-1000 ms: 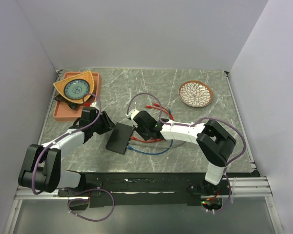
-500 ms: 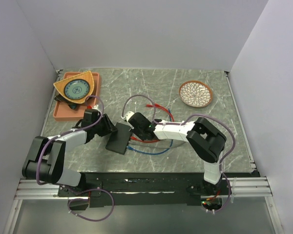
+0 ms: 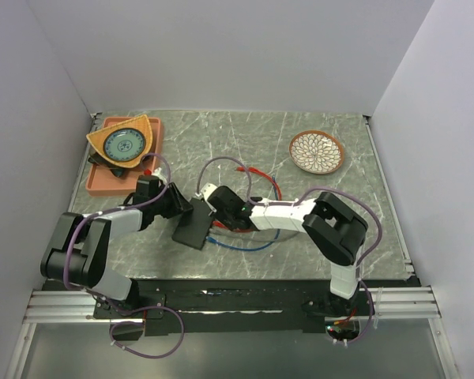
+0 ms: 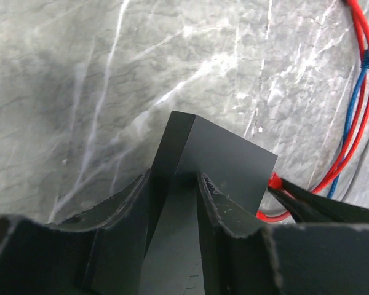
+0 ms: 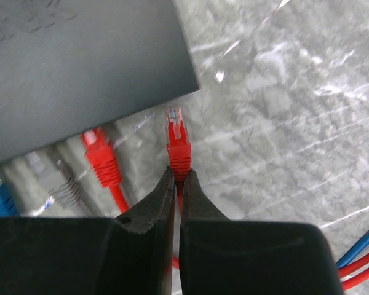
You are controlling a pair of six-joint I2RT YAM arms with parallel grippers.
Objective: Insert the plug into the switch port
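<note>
Beside the cabled edge of the black box [image 5: 80, 67], the right end effector [image 5: 178, 177] pinches the red plug [image 5: 178, 144], tip just short of the corner; the switch port itself is hidden. Opposite, the left end effector [image 4: 174, 181] clamps the box. Aimed that near the corner, the plug may miss and jam against casing.

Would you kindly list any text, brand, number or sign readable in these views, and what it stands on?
Black switch box: raised lettering at the right wrist view's top-left corner, cut off by the edge, too faint to read.
Elsewhere: no text, number or sign shows.
</note>
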